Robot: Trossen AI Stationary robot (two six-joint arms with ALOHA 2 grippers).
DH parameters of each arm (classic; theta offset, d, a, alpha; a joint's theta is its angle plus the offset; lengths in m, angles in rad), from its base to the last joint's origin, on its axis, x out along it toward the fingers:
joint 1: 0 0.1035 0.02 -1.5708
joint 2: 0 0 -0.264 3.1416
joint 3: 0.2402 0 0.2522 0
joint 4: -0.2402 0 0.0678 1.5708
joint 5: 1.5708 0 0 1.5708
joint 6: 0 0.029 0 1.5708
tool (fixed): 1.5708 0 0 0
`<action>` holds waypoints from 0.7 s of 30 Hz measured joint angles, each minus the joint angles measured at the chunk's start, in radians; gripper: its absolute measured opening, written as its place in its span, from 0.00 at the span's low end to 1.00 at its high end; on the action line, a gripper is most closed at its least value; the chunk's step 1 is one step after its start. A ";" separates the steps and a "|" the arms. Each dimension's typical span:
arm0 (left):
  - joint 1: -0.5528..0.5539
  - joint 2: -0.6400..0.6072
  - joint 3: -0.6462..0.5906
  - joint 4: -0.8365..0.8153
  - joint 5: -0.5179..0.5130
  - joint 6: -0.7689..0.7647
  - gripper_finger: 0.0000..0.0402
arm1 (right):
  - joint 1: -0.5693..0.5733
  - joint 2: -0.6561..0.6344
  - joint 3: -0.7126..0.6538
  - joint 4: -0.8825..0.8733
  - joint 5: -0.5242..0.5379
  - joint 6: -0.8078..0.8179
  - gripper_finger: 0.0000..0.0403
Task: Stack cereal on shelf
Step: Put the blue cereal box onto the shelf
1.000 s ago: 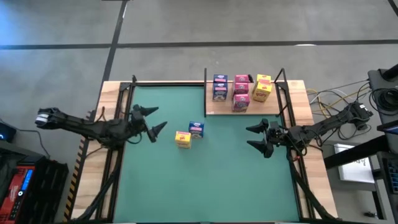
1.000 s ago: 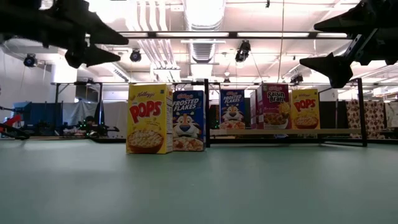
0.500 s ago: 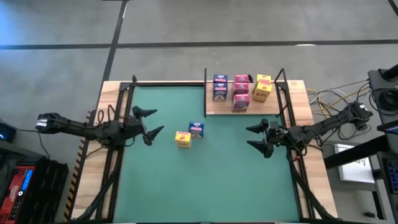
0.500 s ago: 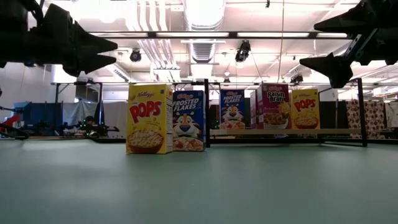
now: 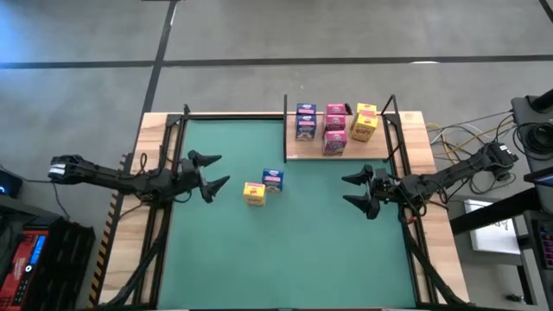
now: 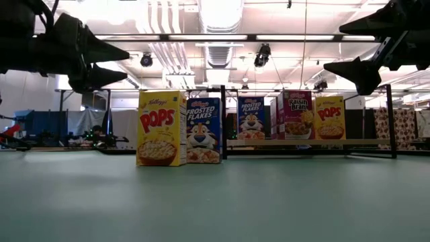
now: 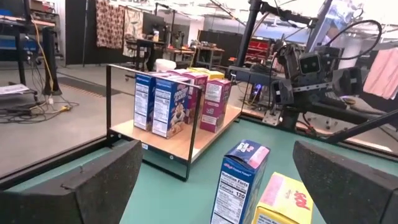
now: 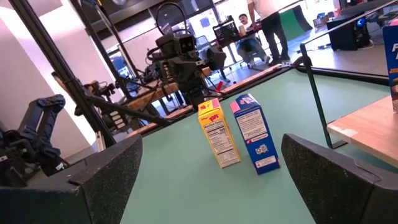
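Shelf (image 5: 294, 154) sitting at the mat's far right corner, carrying blue, pink and yellow cereal boxes (image 5: 335, 128) | Yellow box (image 5: 253, 193) and blue box (image 5: 273, 179) standing side by side mid-mat (image 5: 285, 250) | Left gripper (image 5: 211, 173) hovering beside the pair, fingers spread, holding nothing | Right gripper (image 5: 356, 190) waiting near the shelf, fingers spread, empty
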 joint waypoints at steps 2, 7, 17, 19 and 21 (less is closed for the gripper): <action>0.000 0.009 0.003 0.002 0.000 0.000 0.99 | 0.000 0.000 0.000 0.000 0.000 0.000 0.93; 0.000 0.030 0.004 0.001 -0.001 0.000 0.99 | 0.000 0.000 0.000 0.000 0.000 0.000 0.93; 0.000 0.075 0.004 0.002 -0.001 0.000 0.99 | 0.000 0.000 0.000 0.000 0.000 0.000 0.93; 0.000 0.085 0.005 0.002 -0.001 0.000 0.99 | 0.000 0.000 0.000 0.000 0.000 0.000 0.93; 0.000 0.094 0.005 0.002 -0.002 0.000 0.99 | 0.000 0.000 0.000 0.000 0.000 0.000 0.93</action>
